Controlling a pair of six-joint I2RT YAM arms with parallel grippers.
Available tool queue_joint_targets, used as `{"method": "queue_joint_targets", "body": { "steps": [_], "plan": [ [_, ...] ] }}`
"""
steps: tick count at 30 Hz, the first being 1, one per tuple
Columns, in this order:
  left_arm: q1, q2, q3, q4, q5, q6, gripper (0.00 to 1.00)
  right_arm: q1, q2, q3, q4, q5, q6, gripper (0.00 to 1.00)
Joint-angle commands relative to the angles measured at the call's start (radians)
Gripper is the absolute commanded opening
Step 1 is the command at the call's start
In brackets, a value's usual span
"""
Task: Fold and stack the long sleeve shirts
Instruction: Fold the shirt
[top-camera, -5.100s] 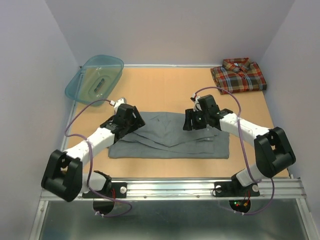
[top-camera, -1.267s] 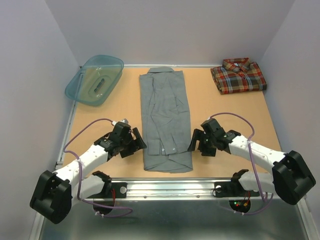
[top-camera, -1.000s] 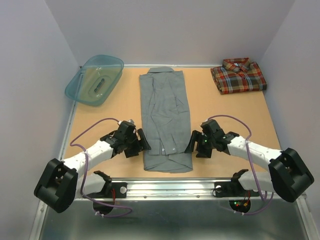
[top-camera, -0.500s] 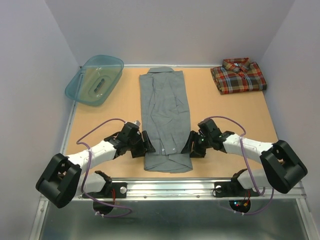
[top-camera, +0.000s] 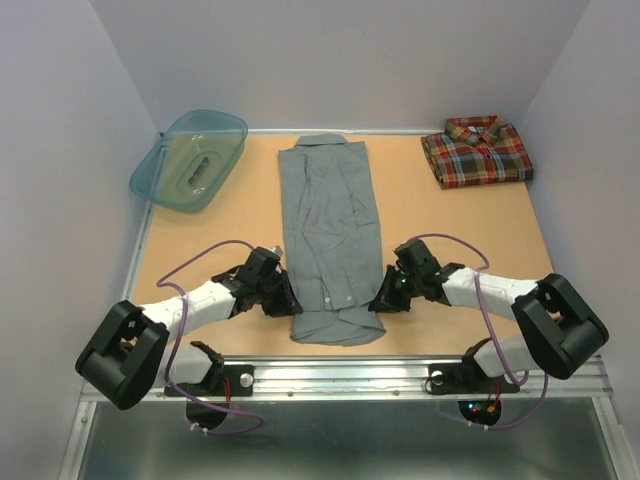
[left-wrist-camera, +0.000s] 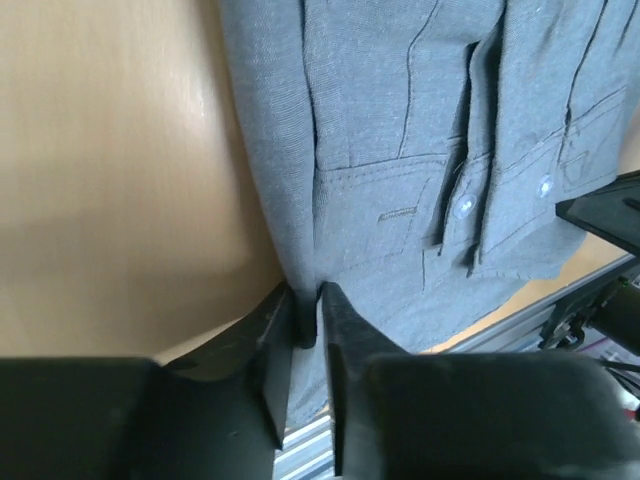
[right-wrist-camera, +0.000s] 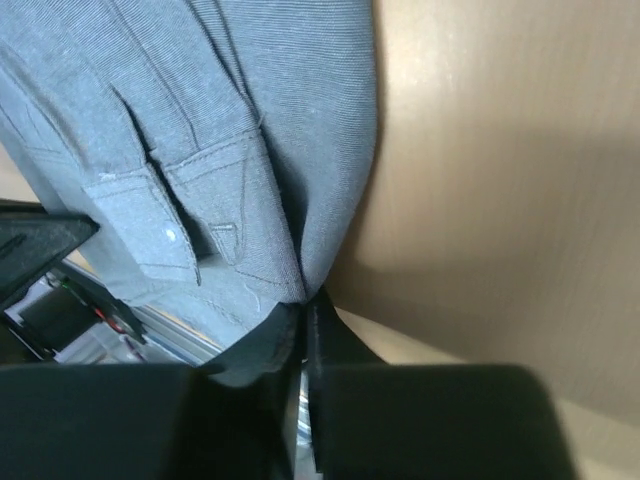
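Note:
The grey long sleeve shirt (top-camera: 330, 220) lies lengthwise down the middle of the table, folded into a narrow strip with its collar at the far end. My left gripper (top-camera: 290, 303) sits at the strip's left edge near the hem. In the left wrist view, that gripper (left-wrist-camera: 306, 315) is shut on a fold of the grey cloth (left-wrist-camera: 400, 130). My right gripper (top-camera: 378, 300) mirrors it at the right edge. The right wrist view shows this gripper (right-wrist-camera: 303, 305) pinching the grey cloth (right-wrist-camera: 200, 100). The plaid shirt (top-camera: 476, 150) lies folded at the far right corner.
A teal plastic basin (top-camera: 190, 158) leans at the far left corner. The wooden table (top-camera: 450, 230) ends in a metal rail (top-camera: 340, 375) just in front of the shirt's hem. Grey walls close in on three sides.
Five seconds ago the grey shirt lay crosswise; it now lies lengthwise. Over the last second both grippers closed on the cloth at its near side edges.

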Motion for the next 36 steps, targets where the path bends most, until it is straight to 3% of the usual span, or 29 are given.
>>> {"method": "queue_joint_targets", "body": {
  "steps": [1, 6, 16, 23, 31, 36],
  "plan": [
    [-0.009, 0.007, 0.008, -0.079, 0.000, 0.036, 0.21, 0.004, -0.027, -0.022, -0.073, 0.085, -0.070, 0.01],
    [-0.009, -0.039, 0.031, -0.118, 0.009, 0.034, 0.00, 0.005, -0.090, 0.005, -0.145, 0.070, -0.104, 0.01],
    [-0.073, -0.170, -0.067, -0.153, 0.098, -0.025, 0.00, 0.004, -0.225, -0.045, -0.269, -0.042, -0.184, 0.00],
    [-0.089, -0.263, -0.018, -0.219, 0.134, -0.053, 0.00, 0.004, -0.288, -0.007, -0.345, -0.072, -0.182, 0.01],
    [-0.043, -0.266, 0.214, -0.251, 0.005, -0.075, 0.00, 0.002, -0.238, 0.243, -0.375, 0.034, -0.162, 0.01],
    [0.050, -0.208, 0.283, -0.211, -0.014, -0.067, 0.00, -0.004, -0.097, 0.444, -0.383, 0.076, -0.193, 0.01]
  ]
}}
